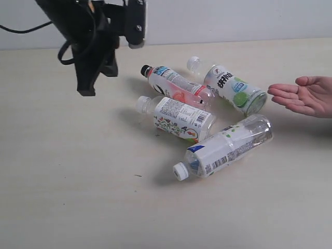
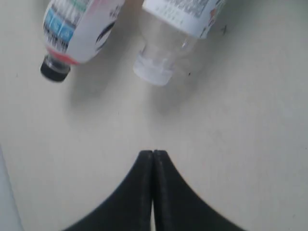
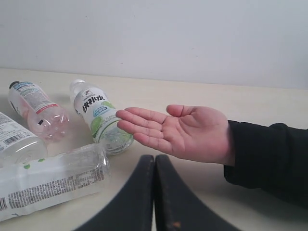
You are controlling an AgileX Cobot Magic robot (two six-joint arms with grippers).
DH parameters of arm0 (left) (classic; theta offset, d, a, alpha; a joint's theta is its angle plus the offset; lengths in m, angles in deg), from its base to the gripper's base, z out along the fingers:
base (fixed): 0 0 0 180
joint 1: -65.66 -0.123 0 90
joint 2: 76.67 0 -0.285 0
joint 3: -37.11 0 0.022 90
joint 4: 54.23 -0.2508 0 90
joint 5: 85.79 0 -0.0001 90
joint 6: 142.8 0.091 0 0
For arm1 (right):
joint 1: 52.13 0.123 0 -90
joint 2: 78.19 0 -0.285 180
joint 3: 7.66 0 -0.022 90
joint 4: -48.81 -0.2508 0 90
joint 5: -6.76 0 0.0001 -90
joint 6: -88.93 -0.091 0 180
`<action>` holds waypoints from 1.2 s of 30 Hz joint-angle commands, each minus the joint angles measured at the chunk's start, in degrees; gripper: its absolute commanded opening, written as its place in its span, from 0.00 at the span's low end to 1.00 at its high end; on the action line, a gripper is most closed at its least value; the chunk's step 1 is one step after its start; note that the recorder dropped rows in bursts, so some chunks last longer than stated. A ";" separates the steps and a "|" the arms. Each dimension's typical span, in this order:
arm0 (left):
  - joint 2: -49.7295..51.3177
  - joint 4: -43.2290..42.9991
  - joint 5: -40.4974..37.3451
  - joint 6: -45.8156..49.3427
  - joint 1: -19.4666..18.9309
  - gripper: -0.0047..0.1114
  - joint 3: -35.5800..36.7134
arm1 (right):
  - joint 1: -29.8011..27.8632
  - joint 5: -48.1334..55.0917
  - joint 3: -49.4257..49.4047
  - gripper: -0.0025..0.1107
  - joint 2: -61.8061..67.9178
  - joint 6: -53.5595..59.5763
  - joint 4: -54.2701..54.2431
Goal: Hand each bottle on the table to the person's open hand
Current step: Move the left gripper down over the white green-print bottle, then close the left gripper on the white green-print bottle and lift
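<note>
Several bottles lie on their sides in a cluster on the table. The black-capped pink bottle and the green-lime bottle are farthest back. The floral bottle is in the middle and the white/blue bottle is nearest. The person's open hand waits palm up at the right edge, just right of the green-lime bottle. My left gripper hangs shut and empty above the table, left of the cluster; its wrist view shows the pink bottle's black cap and the floral bottle's white cap. My right gripper is shut and empty, well short of the hand.
A pale wall runs along the table's far edge. A black cable trails from the left arm at the top left. The person's black sleeve reaches in from the right.
</note>
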 commanded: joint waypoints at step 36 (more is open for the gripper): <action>14.50 6.70 -1.43 14.53 5.51 0.74 -12.88 | 0.23 -0.39 -0.28 0.02 -0.38 0.00 0.12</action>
